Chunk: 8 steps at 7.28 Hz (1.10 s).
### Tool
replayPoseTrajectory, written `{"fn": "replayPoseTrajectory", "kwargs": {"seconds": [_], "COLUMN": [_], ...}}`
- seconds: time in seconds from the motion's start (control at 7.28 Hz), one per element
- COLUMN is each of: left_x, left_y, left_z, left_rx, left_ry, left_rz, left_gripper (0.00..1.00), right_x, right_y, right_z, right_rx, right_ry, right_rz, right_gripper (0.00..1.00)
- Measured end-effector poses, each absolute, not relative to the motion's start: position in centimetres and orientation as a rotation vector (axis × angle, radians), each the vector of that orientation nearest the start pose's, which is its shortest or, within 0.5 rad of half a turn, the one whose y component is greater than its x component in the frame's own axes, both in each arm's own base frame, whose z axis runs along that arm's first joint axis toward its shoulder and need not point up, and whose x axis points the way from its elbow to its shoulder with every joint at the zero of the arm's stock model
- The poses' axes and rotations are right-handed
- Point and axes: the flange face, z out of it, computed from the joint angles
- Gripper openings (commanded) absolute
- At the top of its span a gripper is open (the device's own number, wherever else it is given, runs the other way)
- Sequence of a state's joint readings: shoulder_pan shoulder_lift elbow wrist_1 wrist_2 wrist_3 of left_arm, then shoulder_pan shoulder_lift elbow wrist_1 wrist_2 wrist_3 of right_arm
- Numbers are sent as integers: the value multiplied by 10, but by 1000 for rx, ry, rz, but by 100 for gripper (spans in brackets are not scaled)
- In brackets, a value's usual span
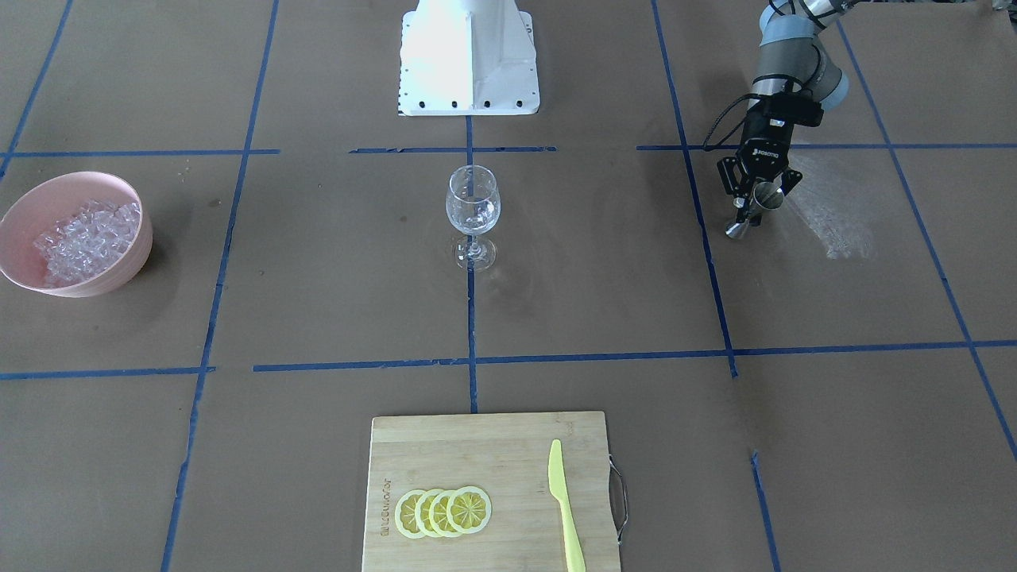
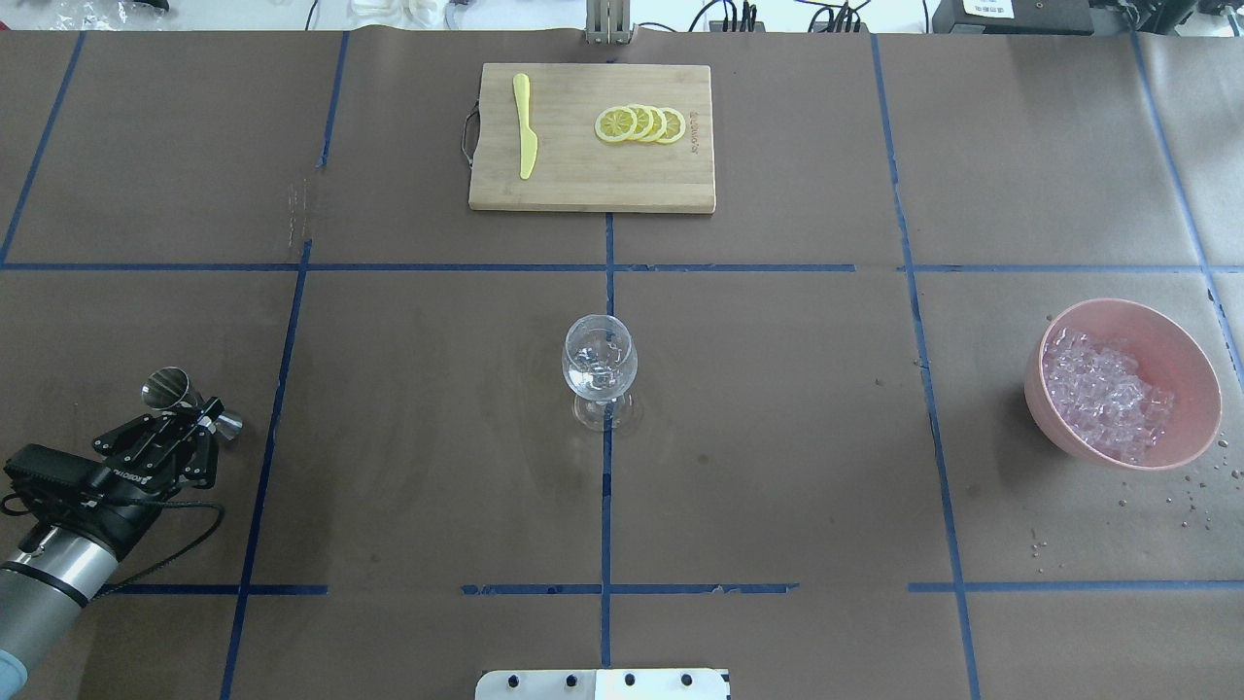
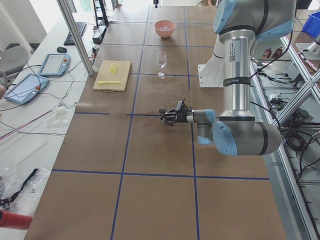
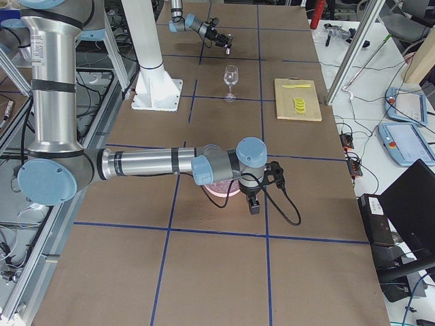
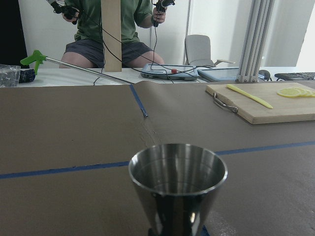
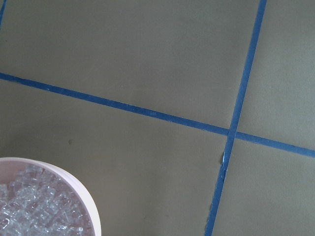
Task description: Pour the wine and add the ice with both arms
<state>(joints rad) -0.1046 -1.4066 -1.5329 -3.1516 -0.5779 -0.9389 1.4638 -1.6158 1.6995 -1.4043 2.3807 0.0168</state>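
Observation:
My left gripper is shut on a steel double-ended jigger, held upright low over the table's left end; it also shows in the front view. The jigger's cup shows low in the left wrist view and looks empty. A clear wine glass stands upright at the table's middle. The ice fills a pink bowl at the right end. My right gripper hangs over that bowl and shows only in the right side view; it is open. Its wrist view shows ice at the lower left.
A wooden cutting board at the far edge holds lemon slices and a yellow knife. The white base block stands on the near side of the glass. Water drops lie by the bowl. An operator sits past the table.

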Motion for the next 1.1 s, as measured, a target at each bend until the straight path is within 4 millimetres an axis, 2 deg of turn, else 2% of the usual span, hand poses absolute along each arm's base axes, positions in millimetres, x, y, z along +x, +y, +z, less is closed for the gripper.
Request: {"fn": "replayPoseTrajectory", "kwargs": {"seconds": [0.14,0.41,0.82,0.96,1.1], "left_x": [363,363,364,364,364], "left_y": [-256,-255,-255,-255,-254], "left_z": [573,573,573,574,574], "left_rx": [1196,1194,1187,1185,1184], "left_ry": [857,860,867,868,869], "left_rz": [-253,-252,-246,-245,-243], "left_gripper": [21,21,40,49,66], "right_x": [9,9,9,9,9], "right_y": [-489,-489,-489,-489,-489], "right_z": [596,596,596,596,596], "right_rx": [186,185,187,187,187], "right_ry": [-820,-821,-820,-820,-820], "right_rz": [-186,-186,-187,-187,-187], "right_gripper": [100,100,100,100,100]}}
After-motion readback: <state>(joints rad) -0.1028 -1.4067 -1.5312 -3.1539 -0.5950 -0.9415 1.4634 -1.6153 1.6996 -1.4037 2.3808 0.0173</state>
